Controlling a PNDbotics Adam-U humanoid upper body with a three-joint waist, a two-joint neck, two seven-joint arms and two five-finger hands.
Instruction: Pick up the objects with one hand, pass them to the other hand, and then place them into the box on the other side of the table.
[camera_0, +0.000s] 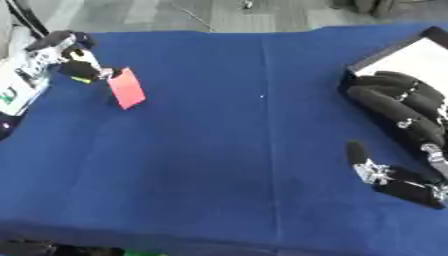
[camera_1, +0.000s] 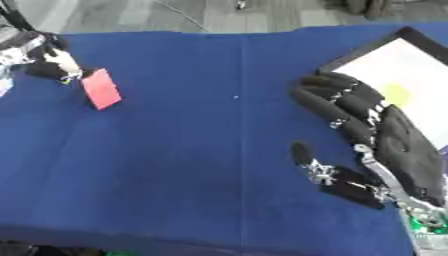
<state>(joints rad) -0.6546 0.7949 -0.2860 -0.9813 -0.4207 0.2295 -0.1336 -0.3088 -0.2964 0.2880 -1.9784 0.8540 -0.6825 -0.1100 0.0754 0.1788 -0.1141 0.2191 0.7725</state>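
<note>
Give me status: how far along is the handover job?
Done: the left hand has its fingers near the red card at the table's left. In hand: nothing yet. Left: the right hand waits open by the white box, which holds something yellow; pickup, handover and placing remain.

Red card (camera_0: 127, 88), blue tablecloth (camera_0: 219, 150), white-lined black box (camera_1: 411, 70), black hands.

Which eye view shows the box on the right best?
The right eye view: the box shows its white floor, dark rim and a yellow thing inside. The left eye view catches only a corner, partly behind the right hand.
</note>
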